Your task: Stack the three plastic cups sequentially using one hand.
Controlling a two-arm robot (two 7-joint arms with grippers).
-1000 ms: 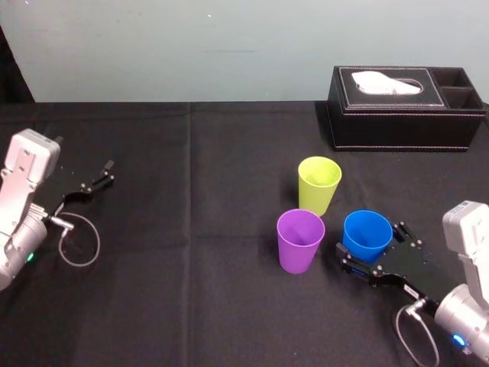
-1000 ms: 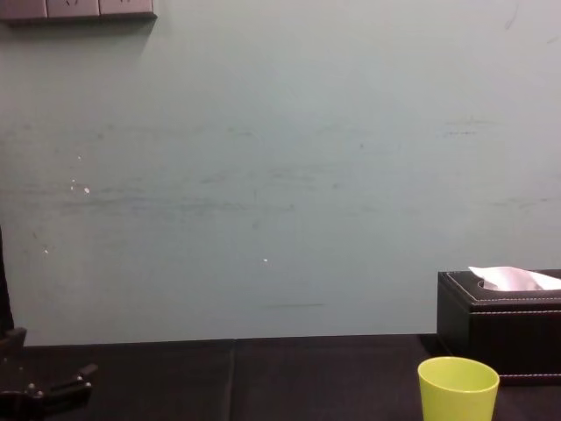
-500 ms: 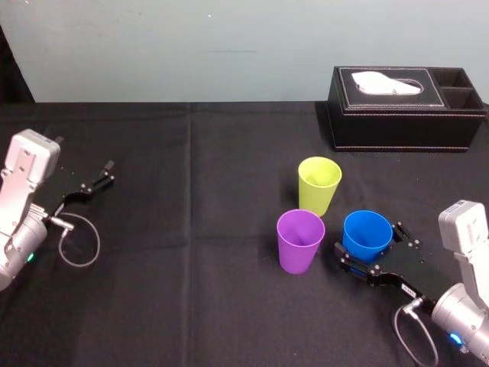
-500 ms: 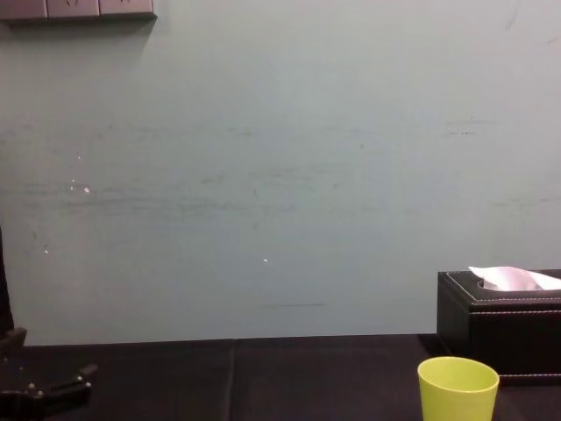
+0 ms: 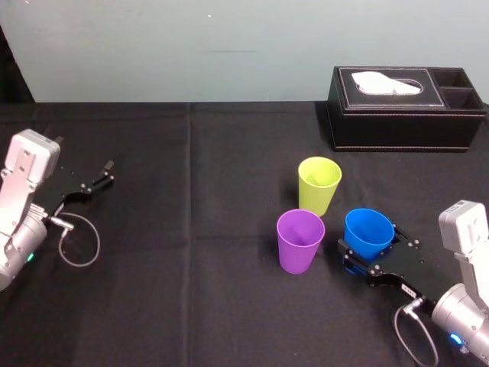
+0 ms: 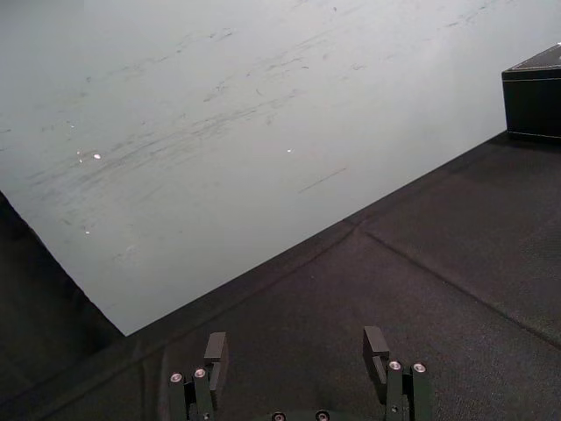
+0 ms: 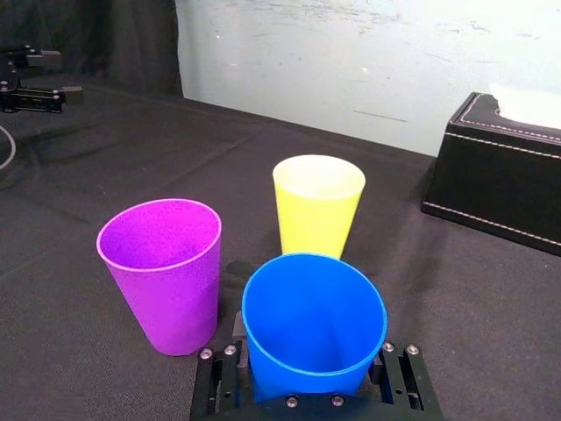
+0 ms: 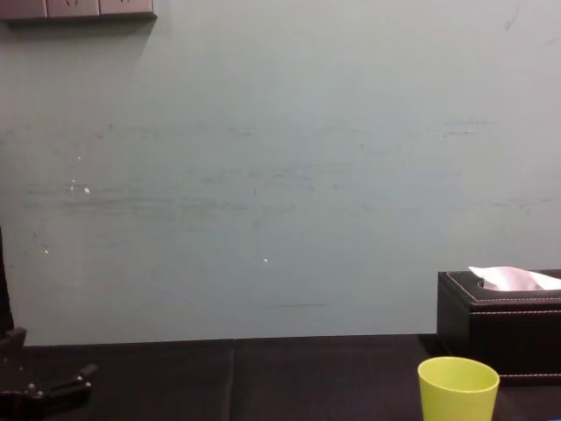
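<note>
The blue cup (image 5: 368, 232) stands upright on the black table between the fingers of my right gripper (image 5: 370, 246), which is shut on its lower half; in the right wrist view both fingers press against the sides of the blue cup (image 7: 314, 320). Just to its left stands the purple cup (image 5: 299, 239) (image 7: 162, 263), a small gap apart. The yellow-green cup (image 5: 318, 183) (image 7: 317, 206) (image 8: 458, 388) stands behind those two. All three are upright and empty. My left gripper (image 5: 99, 177) (image 6: 296, 346) rests open and empty at the table's far left.
A black tissue box (image 5: 405, 107) (image 7: 500, 175) (image 8: 500, 320) stands at the back right, behind the cups. A loose cable (image 5: 76, 241) loops by the left arm. Black cloth (image 5: 199, 229) covers the table, with a pale wall behind.
My right gripper has stayed in place around the blue cup and its fingers have closed in against it. The cup shifted very slightly. The left arm has not moved.
</note>
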